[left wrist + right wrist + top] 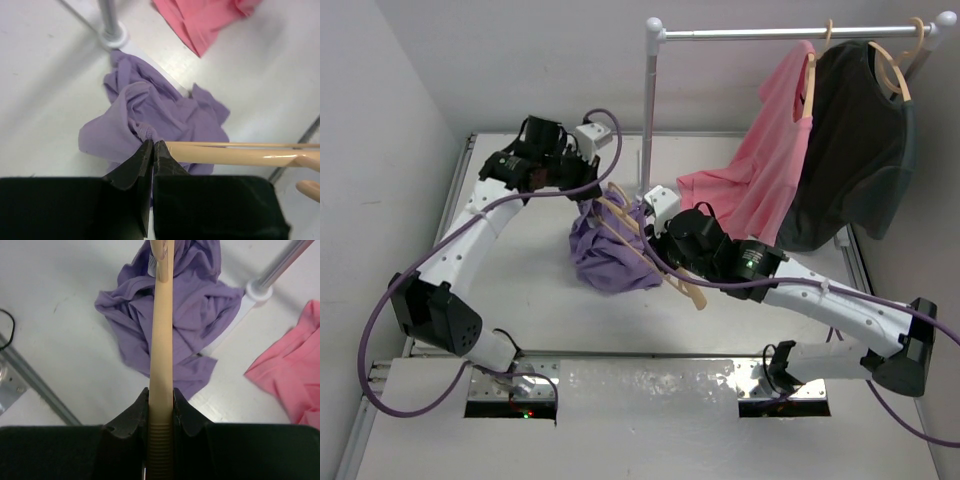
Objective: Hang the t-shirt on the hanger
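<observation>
Left gripper [151,149] is pinched tight on a fold of the lavender t-shirt [165,107], crumpled on the table [520,300] at 7 o'clock from the rack post [650,110]. Right gripper [161,400] clamps the wooden hanger [161,330] over the shirt.

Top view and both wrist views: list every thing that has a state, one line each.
t-shirt, crumpled on the table, one fold pinched up.
hanger, gripped by one arm, held over the t-shirt.
left claw, shut on the t-shirt.
right claw, shut on the hanger.
pink shirt, hanging from the rail.
black shirt, hanging from the rail.
</observation>
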{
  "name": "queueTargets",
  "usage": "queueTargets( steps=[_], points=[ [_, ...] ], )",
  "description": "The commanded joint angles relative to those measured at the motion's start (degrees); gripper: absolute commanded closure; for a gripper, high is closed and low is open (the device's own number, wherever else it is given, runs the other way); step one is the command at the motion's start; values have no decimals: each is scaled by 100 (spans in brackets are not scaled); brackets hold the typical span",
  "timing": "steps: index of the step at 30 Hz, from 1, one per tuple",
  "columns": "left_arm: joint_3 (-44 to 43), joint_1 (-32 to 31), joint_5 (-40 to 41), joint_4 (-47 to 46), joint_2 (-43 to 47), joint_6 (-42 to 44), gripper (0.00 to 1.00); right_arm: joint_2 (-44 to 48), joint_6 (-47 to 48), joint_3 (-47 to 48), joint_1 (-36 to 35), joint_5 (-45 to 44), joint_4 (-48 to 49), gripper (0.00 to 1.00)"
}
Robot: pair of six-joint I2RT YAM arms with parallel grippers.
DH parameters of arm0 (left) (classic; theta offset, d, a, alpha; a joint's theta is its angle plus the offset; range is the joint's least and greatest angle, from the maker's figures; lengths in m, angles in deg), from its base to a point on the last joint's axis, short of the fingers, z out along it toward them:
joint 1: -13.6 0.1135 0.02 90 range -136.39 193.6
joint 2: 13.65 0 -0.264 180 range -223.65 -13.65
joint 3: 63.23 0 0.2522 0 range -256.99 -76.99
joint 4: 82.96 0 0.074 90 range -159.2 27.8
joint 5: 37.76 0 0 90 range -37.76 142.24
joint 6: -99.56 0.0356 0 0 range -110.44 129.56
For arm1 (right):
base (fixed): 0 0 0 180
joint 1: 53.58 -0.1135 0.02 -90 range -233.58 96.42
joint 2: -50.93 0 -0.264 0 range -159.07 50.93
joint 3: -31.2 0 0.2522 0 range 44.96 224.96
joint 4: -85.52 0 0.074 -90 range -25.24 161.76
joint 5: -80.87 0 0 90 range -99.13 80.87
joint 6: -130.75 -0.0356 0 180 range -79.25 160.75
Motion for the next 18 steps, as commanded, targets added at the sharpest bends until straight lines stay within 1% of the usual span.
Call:
queueTargets(
  steps=[1,2,3,6,9,11,13,16,18],
  points=[
    [-582,-15,585,254,204,-332,100,46,405,397,-10,-791,821,100],
    [-644,-7,778,263,222,-332,100,54,405,469,-19,-940,819,100],
    [-697,-15,1172,254,239,-315,100,81,414,513,-10,-1133,749,100],
    [-969,-7,1613,237,257,-341,100,204,379,689,-19,-1424,670,100],
    [-1435,-7,1781,245,239,-341,100,143,370,1005,-19,-1767,599,100],
    [-1794,-16,1633,246,266,-236,100,3,580,1189,-19,-1610,774,100],
    [-1910,-24,1361,176,397,-122,100,-138,773,1400,-19,-1312,933,100],
    [-1832,-24,975,105,616,-86,100,-463,923,1612,-19,-925,1205,100],
    [-1666,-33,668,105,696,-121,100,-595,924,1542,-19,-547,1565,100]
  ],
)
